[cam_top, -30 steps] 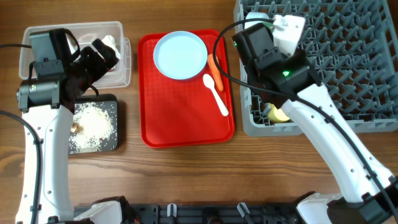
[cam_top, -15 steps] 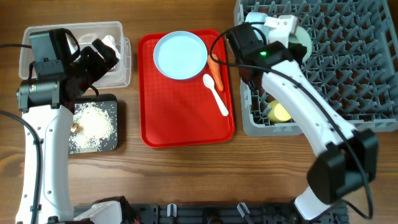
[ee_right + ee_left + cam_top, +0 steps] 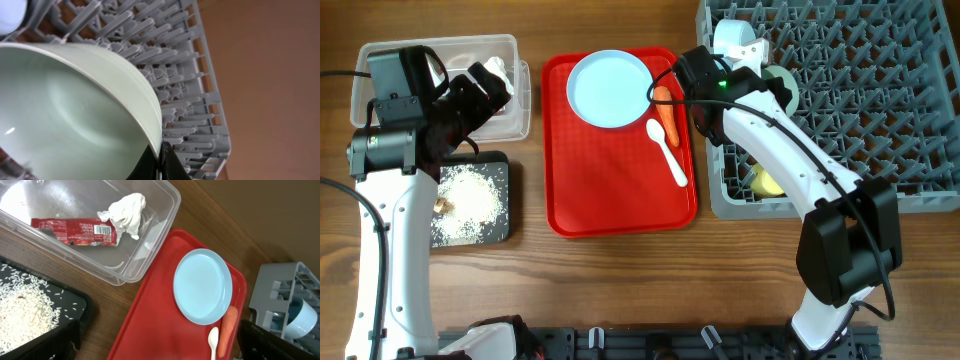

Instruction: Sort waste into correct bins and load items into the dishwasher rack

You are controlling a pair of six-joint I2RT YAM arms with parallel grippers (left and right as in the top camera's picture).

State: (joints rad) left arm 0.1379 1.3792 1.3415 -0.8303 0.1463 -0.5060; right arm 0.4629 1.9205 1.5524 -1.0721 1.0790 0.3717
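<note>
Judging by the present layout, we place the work in the loading step: the right gripper (image 3: 160, 156) is clamped on the rim of the pale green bowl (image 3: 75, 115), holding it over the near-left part of the dishwasher rack (image 3: 880, 100). The next move calls for seating the bowl between the pegs, tilted so that it stands, and only then releasing.

The left gripper (image 3: 480, 88) hangs over the clear tub (image 3: 165, 197), its jaws spread wide with nothing between them.

Already in the rack: the small pale blue bowl (image 3: 735, 35) at the far-left corner and the yellow cup (image 3: 767, 182) near the front edge. To be loaded: the pale blue plate (image 3: 610, 88) and white plastic spoon (image 3: 667, 150), both on the red tray (image 3: 620, 205). The carrot (image 3: 666, 112) lies just beside the plate, not yet binned.

Materials:
- The bowl is smooth and glossy with a thin rim; we judge it slippery in a pinch grip.
- The rack is rigid grey plastic, densely pegged.
- The tub is transparent and thin-walled, holding a crinkled red wrapper (image 3: 75, 231) and a crumpled tissue (image 3: 125, 210).
- The black tray (image 3: 470, 232) carries loose rice (image 3: 470, 195) and a brown scrap (image 3: 442, 204).
</note>
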